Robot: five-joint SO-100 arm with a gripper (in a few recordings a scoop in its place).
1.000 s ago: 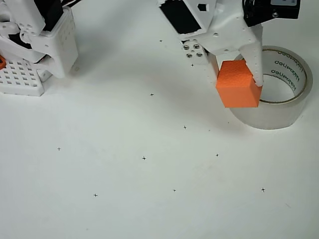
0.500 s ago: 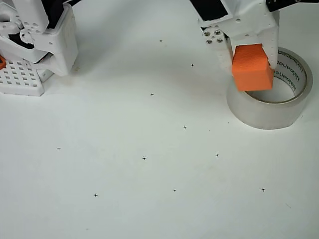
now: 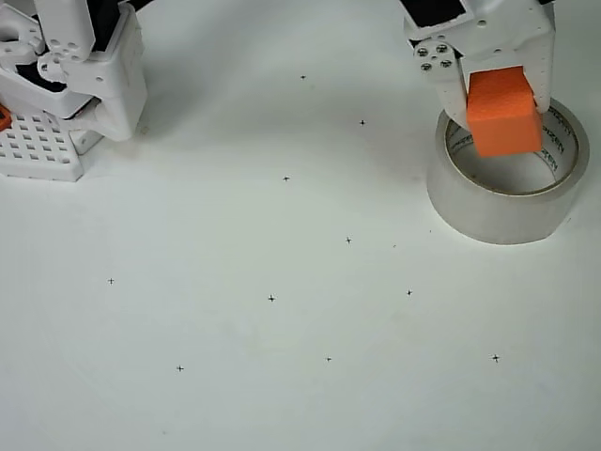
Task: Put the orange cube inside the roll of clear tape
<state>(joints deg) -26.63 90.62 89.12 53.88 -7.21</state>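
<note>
Gripping orange cube (image 3: 503,115): gripper (image 3: 501,94), above tape roll (image 3: 507,209).

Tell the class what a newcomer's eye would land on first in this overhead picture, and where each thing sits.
The bright orange cube stands out most, clamped between the white gripper fingers at the upper right, over the hole of the roll of clear tape. The roll lies flat on the white table. At the upper left stands the arm's white base beside a white perforated block.

Matte orange cube (image 3: 503,115); glossy translucent tape roll (image 3: 507,209)
</note>
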